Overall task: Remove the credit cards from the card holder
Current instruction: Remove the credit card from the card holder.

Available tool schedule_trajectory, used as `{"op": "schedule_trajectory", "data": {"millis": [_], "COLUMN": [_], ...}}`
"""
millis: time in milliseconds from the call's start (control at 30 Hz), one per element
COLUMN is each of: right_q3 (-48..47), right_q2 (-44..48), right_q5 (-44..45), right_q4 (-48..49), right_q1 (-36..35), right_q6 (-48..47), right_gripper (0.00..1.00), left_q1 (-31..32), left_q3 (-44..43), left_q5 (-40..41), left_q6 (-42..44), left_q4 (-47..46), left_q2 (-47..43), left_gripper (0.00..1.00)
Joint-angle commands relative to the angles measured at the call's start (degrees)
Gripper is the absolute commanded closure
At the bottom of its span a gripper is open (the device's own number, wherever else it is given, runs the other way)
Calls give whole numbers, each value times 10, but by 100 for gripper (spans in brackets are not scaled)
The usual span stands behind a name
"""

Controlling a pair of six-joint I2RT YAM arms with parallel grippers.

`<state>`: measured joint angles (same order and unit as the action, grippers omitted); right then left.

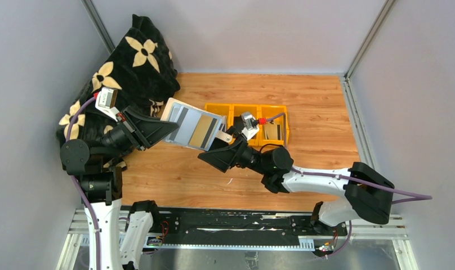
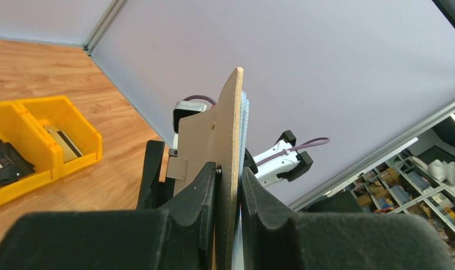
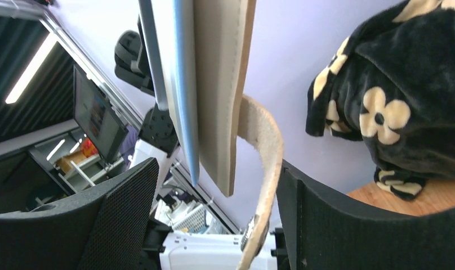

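My left gripper is shut on the left edge of the card holder and holds it open in the air, with the pale inside facing up. Cards with dark and gold stripes sit in its slots. In the left wrist view the jaws clamp its beige edge. My right gripper is open at the holder's lower right edge. In the right wrist view the holder's edge and its snap tab hang between the open fingers. One card lies in the right bin compartment.
A yellow three-compartment bin stands on the wooden table behind the right gripper. A black item lies in one compartment. A black cloth with cream flowers is heaped at the back left. Grey walls close in both sides.
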<state>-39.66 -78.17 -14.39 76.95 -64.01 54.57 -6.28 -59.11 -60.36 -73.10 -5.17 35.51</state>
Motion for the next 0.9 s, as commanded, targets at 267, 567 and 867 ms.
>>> {"op": "schedule_trajectory", "data": {"millis": [267,567,867], "right_q3": [-26,-61,-370], "right_q2": [16,162,105], "right_q5": [70,-52,-223], "right_q4": [87,-295,-971], "right_q1": [-7,56,58], "right_q6": [10,-95,-408], "right_gripper": [76,100,100], "left_q1": [0,0,0], "left_q3": [-3,-107,-219], "left_q5": [2,-2,10], "left_q6": [-4,345,660], "left_q4": [-22,314,517], "left_q2": [-11,9,19], "left_gripper": [100,53,24]}}
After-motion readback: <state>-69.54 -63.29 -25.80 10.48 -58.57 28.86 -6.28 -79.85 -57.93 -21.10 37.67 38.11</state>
